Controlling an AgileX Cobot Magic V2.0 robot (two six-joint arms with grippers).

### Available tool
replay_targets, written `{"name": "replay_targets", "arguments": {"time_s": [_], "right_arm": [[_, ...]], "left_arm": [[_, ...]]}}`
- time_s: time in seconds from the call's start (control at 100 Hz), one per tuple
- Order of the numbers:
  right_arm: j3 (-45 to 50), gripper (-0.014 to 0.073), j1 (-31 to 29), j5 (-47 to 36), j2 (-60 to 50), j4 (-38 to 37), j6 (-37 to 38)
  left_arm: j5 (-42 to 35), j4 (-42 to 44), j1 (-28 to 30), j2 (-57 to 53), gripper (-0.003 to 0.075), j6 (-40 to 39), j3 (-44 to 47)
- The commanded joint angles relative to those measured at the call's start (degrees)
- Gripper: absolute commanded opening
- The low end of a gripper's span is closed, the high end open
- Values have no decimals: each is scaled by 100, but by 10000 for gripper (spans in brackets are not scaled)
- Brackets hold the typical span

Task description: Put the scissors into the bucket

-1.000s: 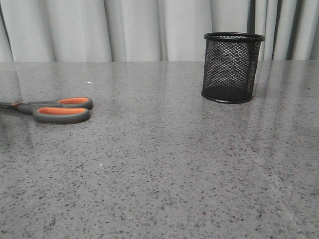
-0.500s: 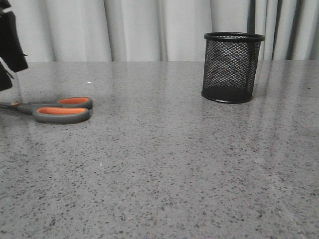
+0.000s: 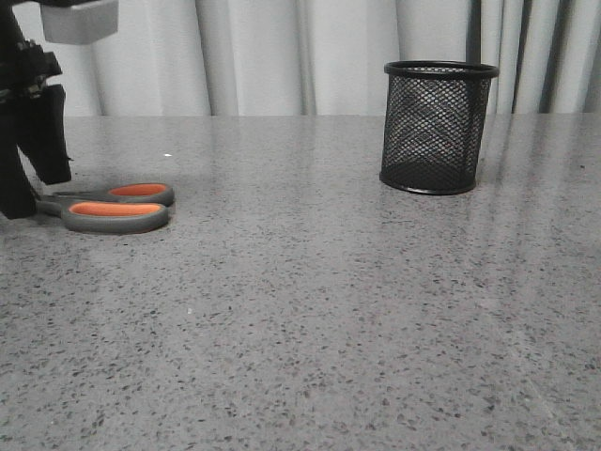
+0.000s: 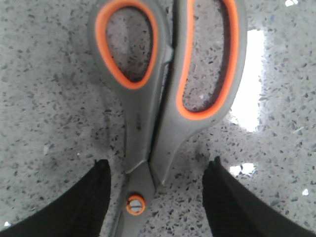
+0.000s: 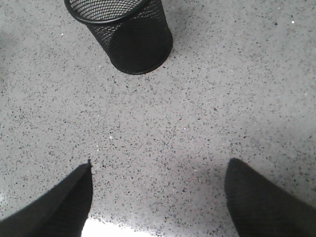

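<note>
My left hand [image 4: 155, 197] is partly open, fingers straddling the scissors [image 3: 108, 207] near the pivot, gripping nothing. Scissors lie flat on the table [image 3: 310, 310], well apart from the upright bucket [image 3: 438, 127]. My right hand [image 5: 158, 197] hangs wide and empty.

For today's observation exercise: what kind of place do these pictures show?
Probably an indoor test bench: a bare speckled stone table, pale curtains behind, and only scissors and a mesh bucket.
</note>
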Motion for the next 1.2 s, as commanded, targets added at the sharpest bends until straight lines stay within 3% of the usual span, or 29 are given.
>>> {"name": "replay_targets", "arguments": {"time_s": [0.0, 0.52, 1.04, 1.19], "right_arm": [[-202, 500, 19, -280, -14, 73, -76], [-202, 500, 19, -280, -5, 73, -76], [-202, 500, 19, -254, -5, 73, -76], [-202, 500, 19, -234, -5, 73, -76]], "left_arm": [[-62, -120, -45, -104, 388, 45, -166], [-1, -776, -45, 36, 388, 938, -166], [582, -559, -32, 370, 383, 855, -166], [608, -488, -32, 425, 277, 840, -166]]}}
